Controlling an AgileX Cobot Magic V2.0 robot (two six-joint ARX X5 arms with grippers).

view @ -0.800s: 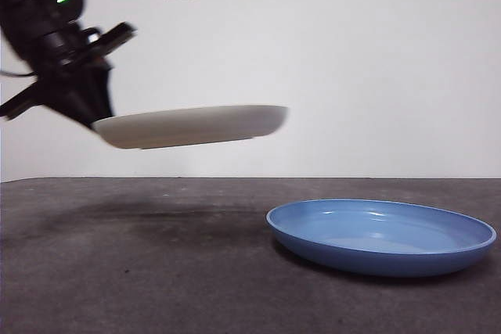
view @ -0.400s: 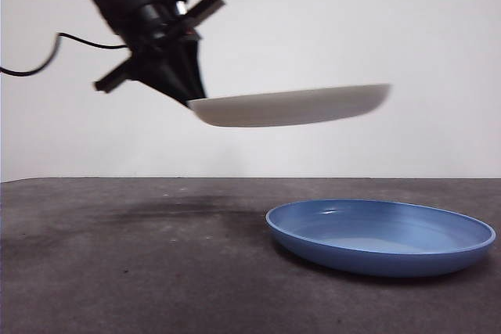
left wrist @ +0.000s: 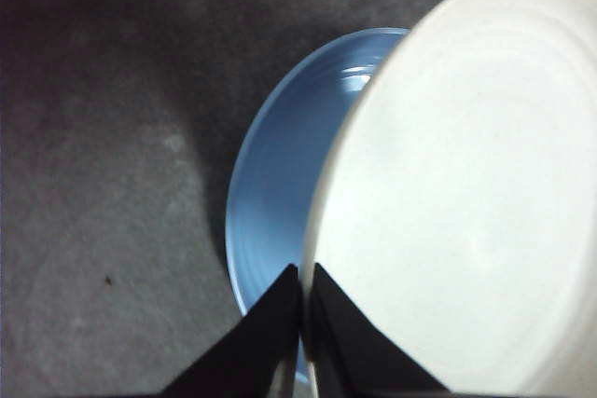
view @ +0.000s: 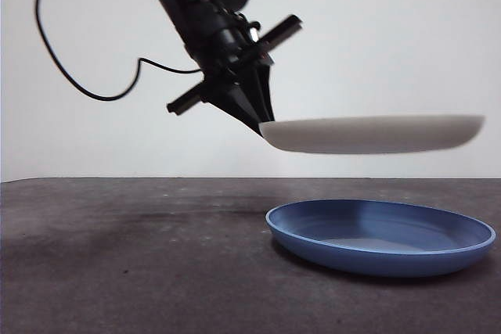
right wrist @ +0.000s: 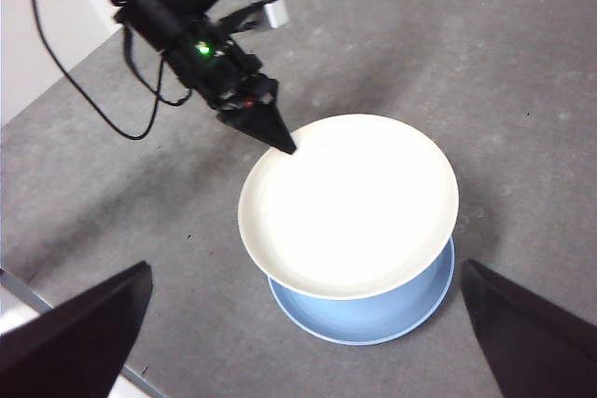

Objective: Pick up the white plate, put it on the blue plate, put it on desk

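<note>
1. The left gripper [view: 258, 124] pinches the near rim of the white plate [view: 374, 133], its jaws closed tight on that edge alone; the rest of the plate juts out unsupported and roughly level.
2. The white plate hangs in the air above the blue plate [view: 381, 236], clear of it. From the right wrist view it covers most of the blue plate [right wrist: 373, 316] but sits off-centre, leaving a blue crescent showing on one side.
3. The blue plate rests flat on the desk [view: 125, 263].
4. The right gripper [right wrist: 308, 342] waits high above, jaws spread wide, holding nothing.
5. Risk, slip: a thin rim grip carries the whole plate, so it may pivot or slide out between the jaws.
6. Risk, misplacement: lowering from this offset would probably land one rim on the blue plate's sloping wall, leaving the white plate tilted or nudging the blue one across the desk.
7. Risk, drop: releasing from this height could make the plates clatter or bounce.
</note>
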